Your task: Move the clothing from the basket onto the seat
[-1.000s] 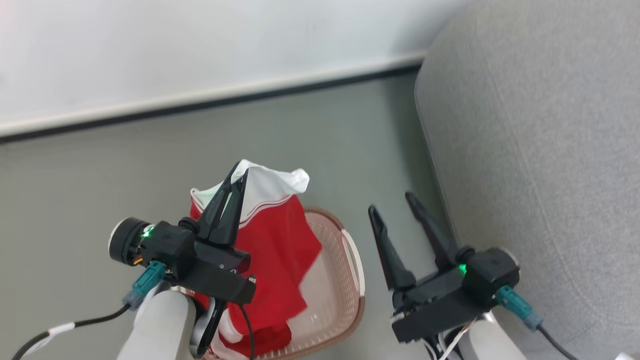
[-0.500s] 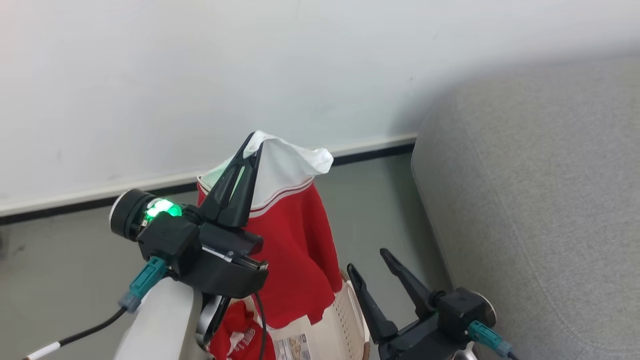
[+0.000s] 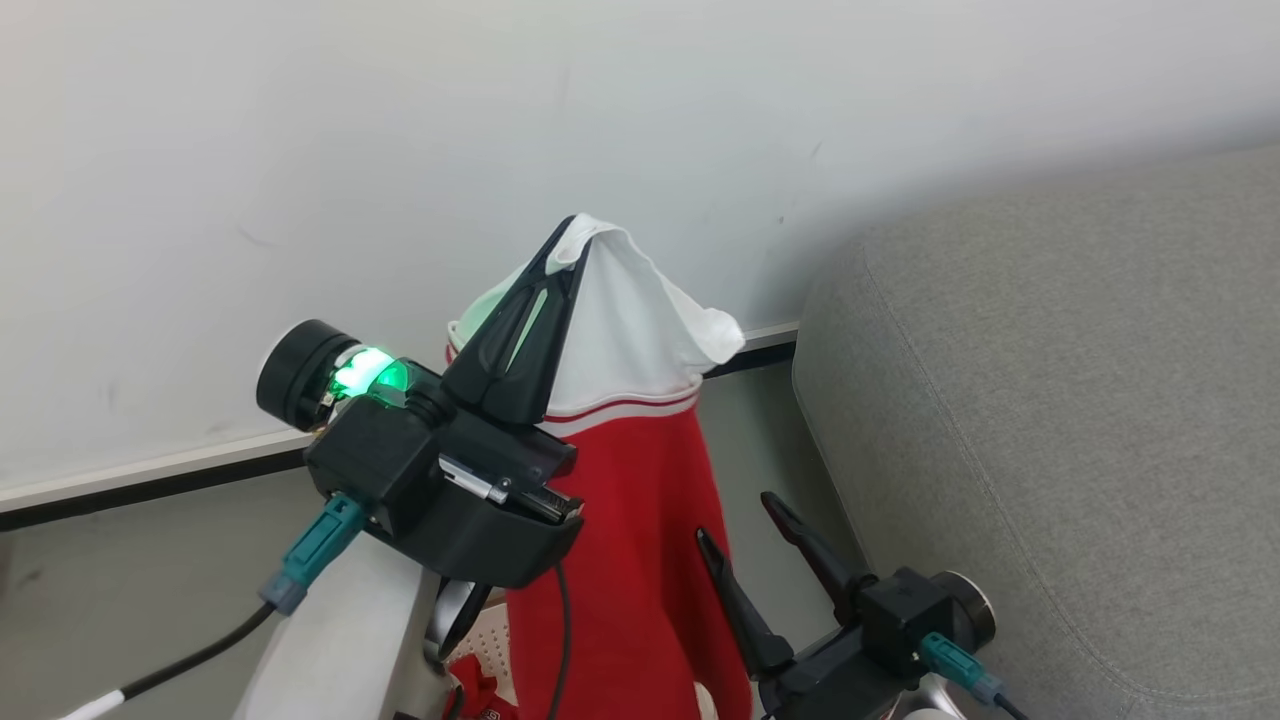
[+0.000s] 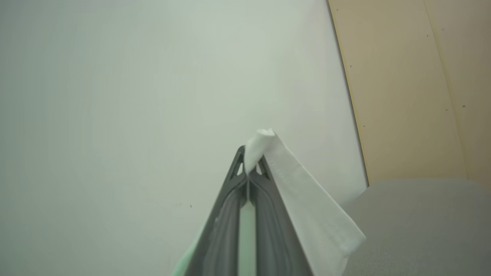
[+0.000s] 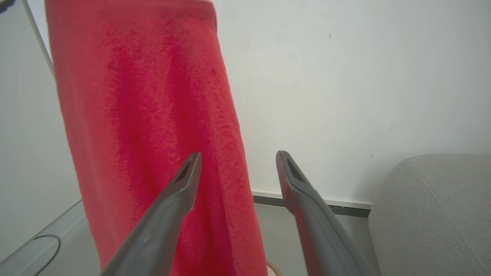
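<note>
The left gripper (image 3: 572,238) is seen raised high before the wall (image 3: 300,150), jaws pinched tight on the garment (image 3: 620,520), and a green light (image 3: 368,375) is lit at its wrist. The catch is made at the white panel (image 3: 630,340). In the left wrist view a fold of the garment (image 4: 307,207) is nipped right at the tips of the left gripper (image 4: 249,163) and is draped off to that view's right. Below the panel a thin red stripe trim is crossed. From there the red body is left hanging straight down, clear of the seat (image 3: 1050,400), and is cut off by the bottom edge of the head view.

The right gripper (image 3: 737,520) is held low, just beside the hanging red cloth, jaws spread wide with nothing between them. In the right wrist view the garment (image 5: 153,107) is seen close ahead, partly behind the finger on that view's left of the right gripper (image 5: 238,156). Whether it is touched cannot be told.

The seat is found off to the right, rounded at its corner, next to the grey floor (image 3: 130,600) and the skirting (image 3: 150,478). A small patch of the basket (image 3: 492,640), perforated, is glimpsed beneath the left gripper at the bottom edge of the head view. A scrap of red is seen just beside it.
</note>
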Tool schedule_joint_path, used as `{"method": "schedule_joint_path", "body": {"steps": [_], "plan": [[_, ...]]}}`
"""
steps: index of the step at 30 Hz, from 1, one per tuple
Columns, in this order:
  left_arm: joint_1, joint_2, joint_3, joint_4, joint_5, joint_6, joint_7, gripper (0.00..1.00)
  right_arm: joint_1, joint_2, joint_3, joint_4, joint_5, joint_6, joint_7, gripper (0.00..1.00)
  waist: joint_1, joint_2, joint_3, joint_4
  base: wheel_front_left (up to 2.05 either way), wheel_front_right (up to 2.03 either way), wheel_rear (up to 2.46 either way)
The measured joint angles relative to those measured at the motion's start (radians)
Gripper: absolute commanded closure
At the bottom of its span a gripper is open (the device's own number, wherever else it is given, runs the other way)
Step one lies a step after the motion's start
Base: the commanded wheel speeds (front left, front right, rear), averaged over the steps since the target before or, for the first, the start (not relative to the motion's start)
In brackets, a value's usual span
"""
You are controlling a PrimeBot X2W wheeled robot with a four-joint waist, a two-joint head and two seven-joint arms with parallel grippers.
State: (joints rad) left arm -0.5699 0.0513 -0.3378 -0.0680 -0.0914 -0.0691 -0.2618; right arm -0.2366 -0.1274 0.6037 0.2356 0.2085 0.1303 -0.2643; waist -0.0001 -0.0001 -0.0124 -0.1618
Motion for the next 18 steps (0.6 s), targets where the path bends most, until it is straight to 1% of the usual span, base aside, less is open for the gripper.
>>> {"method": "schedule_joint_path", "body": {"steps": [9,14,15,16,18], "plan": [[-0.004,0.0,-0.059,-0.048,-0.023,0.002,0.0,1.0,-0.021,-0.002,0.046,0.024,0.015,0.0,0.0,0.0,0.0,0.0,-0.02,0.003,0.0,0.0,0.0],[-0.004,0.0,-0.1,-0.064,-0.041,0.006,0.0,1.0,-0.025,-0.006,0.093,0.056,0.04,0.0,0.0,0.0,0.0001,0.0001,-0.031,0.01,0.0,0.0,0.0],[-0.004,0.0,-0.107,-0.065,-0.043,0.009,0.0,1.0,-0.029,-0.007,0.106,0.058,0.041,0.0,0.0,0.54,0.0001,0.0001,-0.033,0.011,0.0,0.0,0.0],[-0.004,0.0,-0.115,-0.066,-0.045,0.01,0.0,1.0,-0.035,-0.009,0.114,0.062,0.043,0.0,0.0,1.0,0.0,0.0001,-0.035,0.012,0.0,0.0,0.0],[-0.002,0.0,-0.127,-0.064,-0.046,0.011,0.0,1.0,-0.042,-0.009,0.122,0.061,0.048,0.0,0.0,1.0,0.0,0.0001,-0.039,0.013,0.0,0.0,0.0]]}}
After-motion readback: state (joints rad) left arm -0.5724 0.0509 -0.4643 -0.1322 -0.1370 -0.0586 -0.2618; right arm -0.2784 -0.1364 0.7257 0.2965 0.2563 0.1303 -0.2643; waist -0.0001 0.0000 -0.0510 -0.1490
